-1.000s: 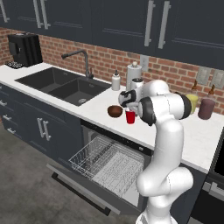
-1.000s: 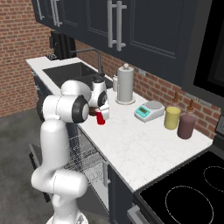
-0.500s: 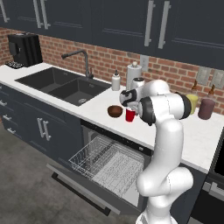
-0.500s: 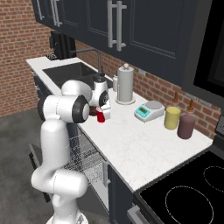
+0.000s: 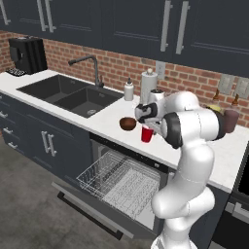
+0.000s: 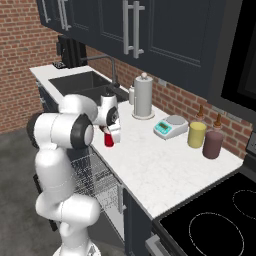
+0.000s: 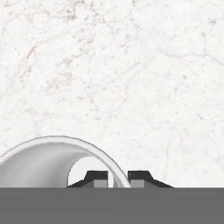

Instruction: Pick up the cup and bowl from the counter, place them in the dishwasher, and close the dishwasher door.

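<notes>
Red cup [image 5: 147, 134] — white inside bare — rim in gripper [image 7: 117, 179].

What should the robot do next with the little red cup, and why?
Probably carry it out over the counter's front edge toward the dishwasher rack. The gripper looks shut on the cup's rim, one finger inside and one outside, with the cup held just above the counter beside the bowl. The dishwasher waits open below.
</notes>
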